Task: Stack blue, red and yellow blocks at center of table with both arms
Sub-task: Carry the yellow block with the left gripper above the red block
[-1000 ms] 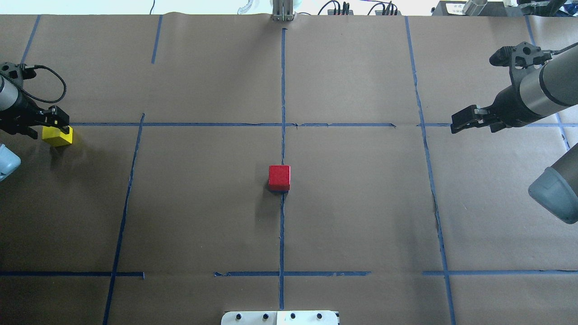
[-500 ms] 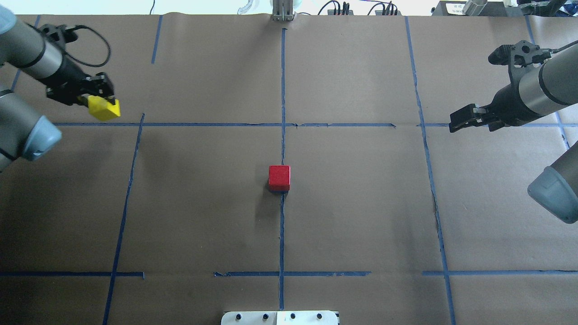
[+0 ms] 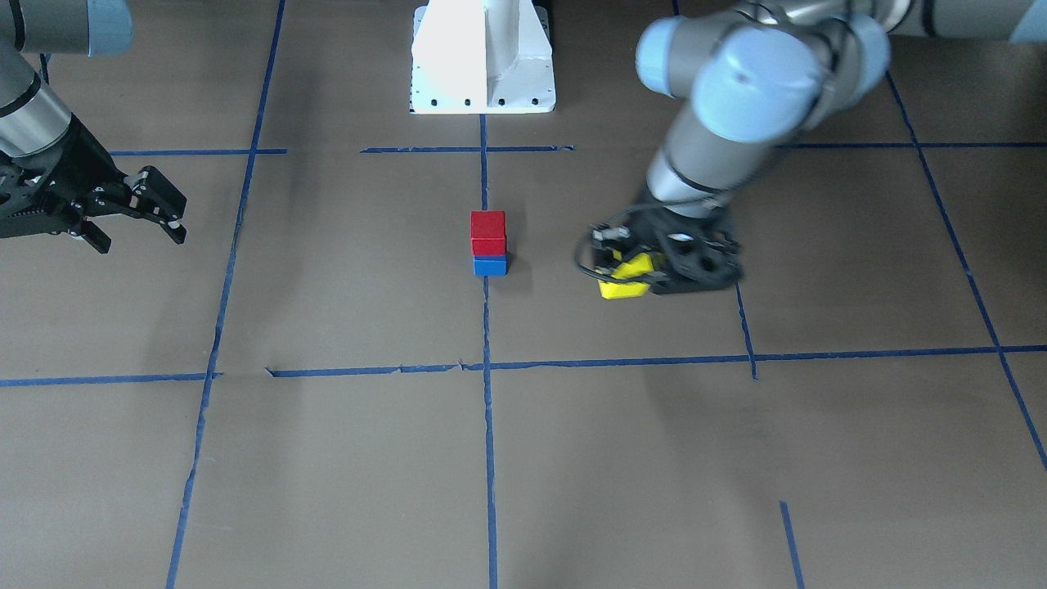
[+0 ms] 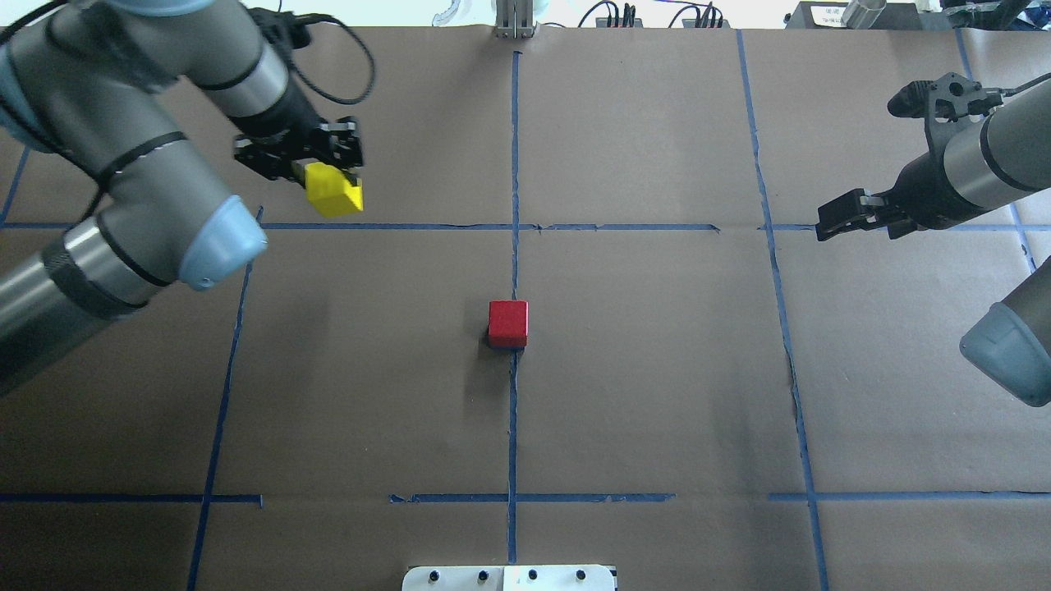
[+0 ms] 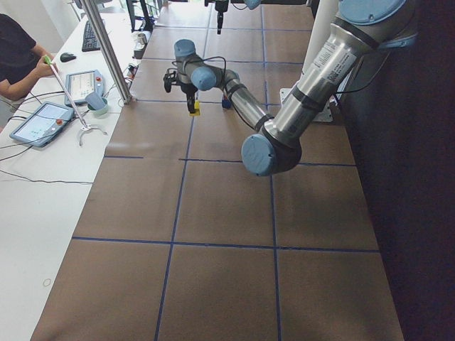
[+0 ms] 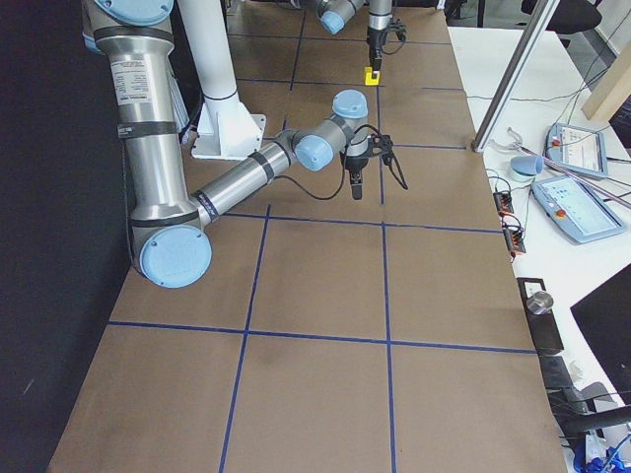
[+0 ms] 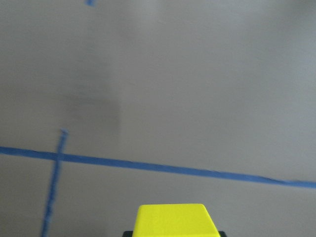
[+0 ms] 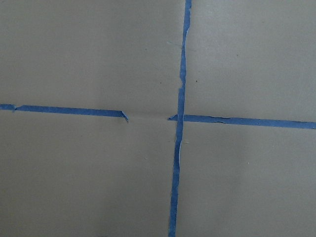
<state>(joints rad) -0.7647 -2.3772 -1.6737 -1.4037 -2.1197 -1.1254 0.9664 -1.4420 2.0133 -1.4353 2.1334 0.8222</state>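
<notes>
The yellow block is small, bright and has flat sides. It sits a bit crooked in the left claw, which is squeezed tight on it from two sides. The block looks lifted up off the table. It is on the robot's left side, well apart from the middle, close to a line of blue tape.

In the left wrist view only the top of the yellow block shows, at the bottom edge, with brown table and blue tape far past it.

In the middle of the table the red block sits on top of the blue block. From above, the red one hides almost all of the blue one. From the front you can see both, red on top and blue under it, touching. They stand right on the long tape line that runs down the middle.

The right claw is far away on the robot's right side. Its two fingers are spread apart and nothing is in it.
</notes>
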